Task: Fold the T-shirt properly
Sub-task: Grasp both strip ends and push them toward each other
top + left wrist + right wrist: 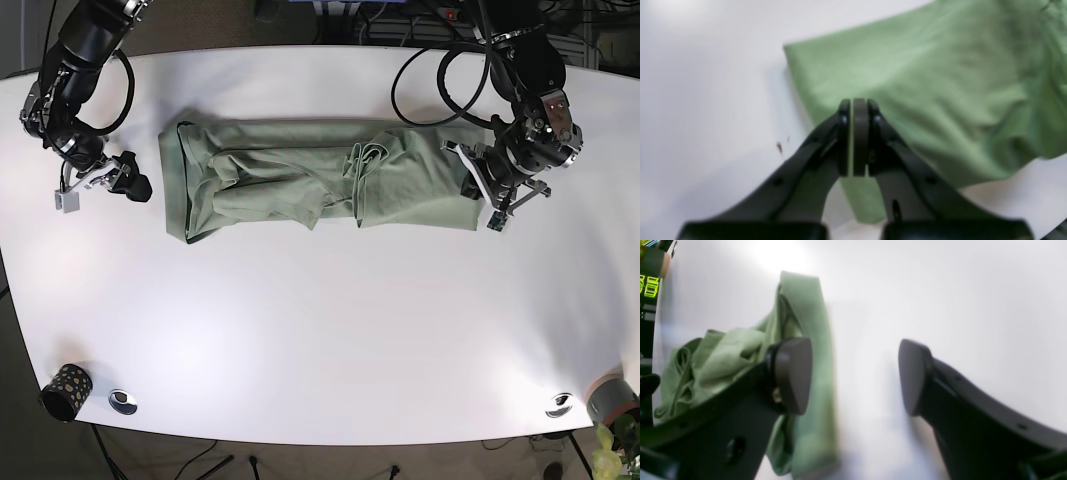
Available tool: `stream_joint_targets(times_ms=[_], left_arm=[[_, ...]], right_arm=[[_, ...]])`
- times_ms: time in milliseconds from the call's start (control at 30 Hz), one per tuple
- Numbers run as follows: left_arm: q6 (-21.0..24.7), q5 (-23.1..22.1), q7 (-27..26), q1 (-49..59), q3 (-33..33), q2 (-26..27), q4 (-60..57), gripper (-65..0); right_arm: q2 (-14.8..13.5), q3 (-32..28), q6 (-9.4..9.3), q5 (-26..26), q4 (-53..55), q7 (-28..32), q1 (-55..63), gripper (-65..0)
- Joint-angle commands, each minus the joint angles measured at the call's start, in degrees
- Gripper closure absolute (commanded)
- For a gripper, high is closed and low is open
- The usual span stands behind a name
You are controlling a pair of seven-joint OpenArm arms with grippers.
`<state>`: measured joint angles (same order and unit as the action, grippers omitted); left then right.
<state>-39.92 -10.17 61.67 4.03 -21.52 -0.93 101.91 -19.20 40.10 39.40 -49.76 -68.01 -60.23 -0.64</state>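
Shirt: the green T-shirt (320, 185) is laid long and flat across the top half of the white surface (320, 330). It is bunched and wrinkled in the middle, so the folding is judged to be only partly done.

Left tool: the left tool (853, 136) is seen pressed together at one end of the shirt. A thin strip of green is seen between the pads, but this is the shirt lying below, and nothing is held.

Right tool: the right tool (855, 376) is spread wide just past the other end, with nothing held.

Hard to see: both wrist views are blurred. The layers inside the bunched middle are hidden.
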Motion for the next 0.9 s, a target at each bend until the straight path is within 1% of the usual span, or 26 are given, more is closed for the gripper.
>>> stream_joint_targets(times_ms=[0,100,167,267,367,500,567,667,733,800,867], left_arm=[[-0.1,-0.8,-1.1,-0.9,-0.2,0.4,-0.9,0.0],[-0.1,-0.9,-1.1,-0.9,-0.2,1.6,-2.4,0.0],[-0.1,-0.9,-1.1,-0.8,-0.3,1.8,-3.3,0.0],[-0.1,-0.9,-1.1,-0.6,-0.3,1.9,-3.6,0.0],[-0.1,-0.9,-1.1,0.6,-0.2,1.9,-3.3,0.0],[-0.1,-0.9,-1.1,1.1,1.8,1.9,-0.1,0.0],[-0.1,-0.9,-0.9,1.6,1.8,1.9,2.7,0.0],[-0.1,-0.9,-0.9,2.4,1.8,2.0,4.9,0.0],[-0.1,-0.9,-0.9,2.4,1.7,3.3,5.0,0.0],[-0.1,-0.8,-0.9,2.4,1.7,3.9,4.7,0.0],[-0.1,-0.8,-1.1,2.4,1.7,4.2,2.8,0.0]], right_arm=[[1.0,0.0,0.60,-1.8,-0.9,1.0,-0.6,-38.2],[2.6,-2.5,0.60,-1.8,-0.9,0.5,0.1,-38.0],[2.9,-4.8,0.60,-1.8,-1.0,0.5,0.3,-37.9],[5.2,-7.3,0.60,-1.8,-1.2,0.5,0.9,-37.9],[6.5,-8.8,0.60,-1.8,-1.2,0.5,1.2,-37.9],[6.8,-12.2,0.60,-1.8,-3.4,0.4,1.5,-37.9],[7.8,-13.5,0.60,-1.8,-6.0,0.4,1.6,-37.9],[8.7,-13.9,0.60,-1.6,-8.5,0.4,2.0,-37.7],[8.7,-13.9,0.60,-1.6,-9.5,0.4,2.0,-37.6],[8.7,-14.0,-0.41,-1.6,-9.7,0.4,1.9,-34.2],[8.7,-14.0,-1.73,-1.6,-9.7,0.6,1.8,-26.5]])
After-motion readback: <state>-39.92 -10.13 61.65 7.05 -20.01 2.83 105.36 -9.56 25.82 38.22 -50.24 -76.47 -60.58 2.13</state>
